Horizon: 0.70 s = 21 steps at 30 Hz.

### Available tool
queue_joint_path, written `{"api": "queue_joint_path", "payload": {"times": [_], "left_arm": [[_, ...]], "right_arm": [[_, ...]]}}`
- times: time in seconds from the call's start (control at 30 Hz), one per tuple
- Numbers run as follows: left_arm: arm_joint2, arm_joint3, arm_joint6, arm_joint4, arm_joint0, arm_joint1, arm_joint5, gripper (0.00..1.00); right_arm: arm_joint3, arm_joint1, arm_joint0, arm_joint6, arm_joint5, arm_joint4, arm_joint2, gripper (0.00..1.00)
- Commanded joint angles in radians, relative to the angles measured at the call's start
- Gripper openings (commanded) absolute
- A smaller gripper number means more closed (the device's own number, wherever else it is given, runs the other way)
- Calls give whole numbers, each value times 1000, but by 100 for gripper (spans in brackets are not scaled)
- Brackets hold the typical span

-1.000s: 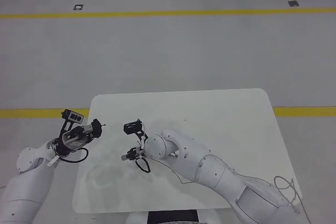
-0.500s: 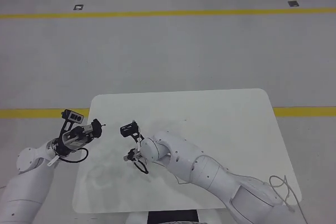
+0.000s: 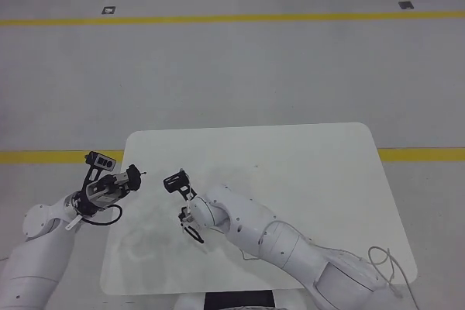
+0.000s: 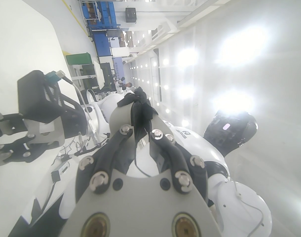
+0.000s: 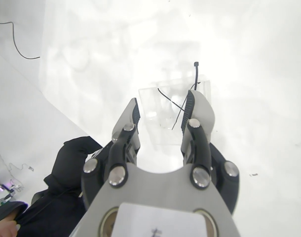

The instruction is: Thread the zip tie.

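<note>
the right gripper [image 5: 162, 99] hangs half open and empty over a clear box [image 5: 150, 104], left of centre on the white table [image 3: 310, 155] in the top view. the black zip tie [image 5: 196, 73] stands in that box, head up, just beside one finger, with thin strands crossing between the jaws. the left gripper [image 3: 133, 178], at the table's left edge, looks pinched shut; on what, i cannot tell. best to centre on one strand, descend slowly and close without nudging the box.
</note>
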Motion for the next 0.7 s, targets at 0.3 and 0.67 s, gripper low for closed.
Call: {"api": "queue_joint_path", "payload": {"times": [0.3,0.67], "left_arm": [[0,0,0,0,0,0,0,0],[0,0,0,0,0,0,0,0]], "right_arm": [[38,-34,-27,45,0,-121,31,33],[113,-79,-39,36,0,-181,61,25]]}}
